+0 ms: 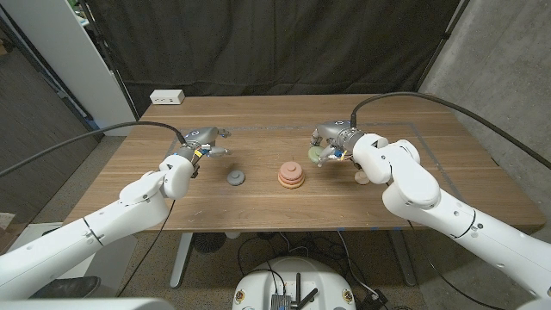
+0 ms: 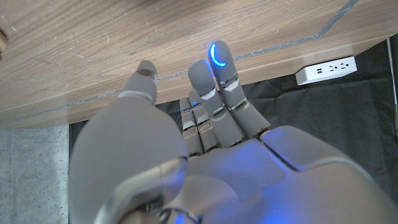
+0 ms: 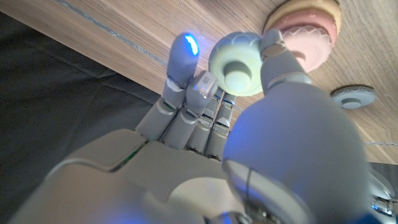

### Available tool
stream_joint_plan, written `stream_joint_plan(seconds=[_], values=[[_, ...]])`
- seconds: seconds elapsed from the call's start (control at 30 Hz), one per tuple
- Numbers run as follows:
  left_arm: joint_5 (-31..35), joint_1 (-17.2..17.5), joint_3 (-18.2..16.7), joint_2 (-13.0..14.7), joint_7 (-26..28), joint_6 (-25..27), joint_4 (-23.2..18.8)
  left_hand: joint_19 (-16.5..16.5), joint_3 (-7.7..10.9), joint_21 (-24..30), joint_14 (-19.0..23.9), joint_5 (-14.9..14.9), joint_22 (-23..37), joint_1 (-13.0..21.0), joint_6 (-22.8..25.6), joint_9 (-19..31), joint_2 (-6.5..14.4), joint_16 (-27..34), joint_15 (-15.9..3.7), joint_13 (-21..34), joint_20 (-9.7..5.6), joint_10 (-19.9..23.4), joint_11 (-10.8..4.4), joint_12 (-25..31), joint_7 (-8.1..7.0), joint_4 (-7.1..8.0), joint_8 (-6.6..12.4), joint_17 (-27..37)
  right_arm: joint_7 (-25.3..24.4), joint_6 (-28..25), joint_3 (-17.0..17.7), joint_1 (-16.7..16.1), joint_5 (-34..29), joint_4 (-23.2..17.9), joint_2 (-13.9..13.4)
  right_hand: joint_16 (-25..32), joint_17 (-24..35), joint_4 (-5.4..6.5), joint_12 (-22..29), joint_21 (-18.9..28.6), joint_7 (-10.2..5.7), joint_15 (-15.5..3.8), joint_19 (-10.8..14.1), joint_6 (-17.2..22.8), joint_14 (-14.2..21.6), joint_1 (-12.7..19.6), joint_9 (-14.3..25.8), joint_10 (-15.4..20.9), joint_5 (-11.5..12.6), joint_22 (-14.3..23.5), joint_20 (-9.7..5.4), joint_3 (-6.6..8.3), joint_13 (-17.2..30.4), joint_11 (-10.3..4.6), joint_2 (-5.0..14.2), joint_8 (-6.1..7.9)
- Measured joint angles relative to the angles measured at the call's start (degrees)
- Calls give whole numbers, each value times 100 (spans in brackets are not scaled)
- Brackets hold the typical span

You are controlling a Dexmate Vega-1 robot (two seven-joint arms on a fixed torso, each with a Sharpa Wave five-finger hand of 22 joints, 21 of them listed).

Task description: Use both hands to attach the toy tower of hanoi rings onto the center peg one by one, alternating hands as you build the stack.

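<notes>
A pale green ring (image 3: pixel 236 63), scalloped and round with a raised hub, sits pinched between the thumb and fingers of the right hand (image 1: pixel 334 143) above the wooden table (image 1: pixel 258 120). In the right wrist view the ring's flat face is turned toward the camera, so its axis runs roughly along the hand rather than straight down at the table; the fingers (image 3: pixel 181 59) beside it reach out straight, one tip lit blue.

Just beside that hand, at the table's middle, stands the stack (image 1: pixel 291 176): scalloped pink and tan rings on the center peg, widest at the base, axis upright. A grey ring (image 1: pixel 236 176) lies flat on the grained wood to the stack's left, apart from it. A tan ring (image 1: pixel 362 178) lies near the right arm, partly hidden.

The left hand (image 1: pixel 204 140) hovers past the grey ring, holding nothing, its fingers (image 2: pixel 214 74) close together and extended, thumb apart. A white power strip (image 1: pixel 167 97) rests at the table's far edge.
</notes>
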Motion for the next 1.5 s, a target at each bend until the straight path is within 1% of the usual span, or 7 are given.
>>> stream_joint_plan(seconds=[0.27, 0.8, 0.9, 0.97, 1.03, 1.2, 1.5], values=[[32, -18, 29, -20, -23, 6, -2, 0, 0, 0, 0, 0, 0, -67, 101, 0, -67, 0, 0, 0, 0, 51, -34, 0, -101, 0, 0, -27, 133, 298, -32, 147, 1, 50, 135, 0, -27, 0, -23, 0, 0, 0, 0, 0, 0, 0, 0, 0, 3, -13, 0, 0, 0, -1, 0, -29], [118, -45, 85, -76, -38, -14, 0, 34, -50, 0, 66, 0, -27, -188, 227, 0, -188, -1, -20, -42, -10, 104, -86, 0, -144, 0, 0, -132, 350, 753, -140, 399, -76, 255, 405, 0, -46, -3, -71, 0, -37, 0, -1, -37, 0, 0, 3, -2, 69, -15, 0, 3, 1, -2, 0, -77], [127, -45, 87, -80, -40, 0, -15, 64, -50, 0, 96, 0, -27, -210, 257, 0, -210, -2, -52, -42, -40, 113, -95, 0, -114, 0, 0, -132, 389, 822, -168, 448, -85, 306, 452, -24, -53, -23, -83, 0, -38, 0, -1, -38, 0, 0, 3, -2, 69, -15, 0, 23, 1, -2, 0, -80], [129, -42, 87, -81, -42, 4, -22, 64, -67, 0, 106, 0, -27, -217, 257, 0, -217, -2, -42, -42, -40, 113, -95, 0, -113, -17, 43, -133, 417, 861, -177, 463, -94, 321, 465, -24, -53, -23, -89, 0, -38, 0, -1, -38, 0, 0, 4, -2, 78, -14, 0, 23, 1, -2, 0, -114], [135, -35, 89, -81, -49, 15, -35, 64, -85, 0, 106, 0, -27, -220, 286, 0, -219, -4, -41, -42, -40, 113, -95, 0, -142, -12, 44, -152, 448, 905, -205, 505, -108, 367, 501, -24, -53, -23, -89, 0, -38, 0, -1, -38, 0, 0, 5, -2, 103, -9, 0, 23, 1, -2, 0, -118], [154, -29, 97, -81, -81, 32, -55, 64, -98, 0, 136, 0, -27, -248, 302, 0, -248, -4, -72, -70, -40, 113, -95, -35, -127, 0, 44, -184, 536, 1007, -273, 607, -132, 474, 588, -24, -53, -23, -89, 0, -47, 0, -1, -47, 0, 0, 10, -3, 103, -16, 0, 23, 1, -3, 0, -146], [172, -28, 113, -74, -128, 46, -69, 115, -113, -26, 178, 29, -26, -306, 388, 0, -356, -4, -93, -81, -51, 143, -66, -35, -102, -16, 44, -214, 702, 1141, -390, 787, -144, 689, 738, -24, -63, -22, -65, 0, -48, 0, -1, -47, 0, 0, 18, -14, 127, -15, 0, 23, 0, -14, 0, -162]])
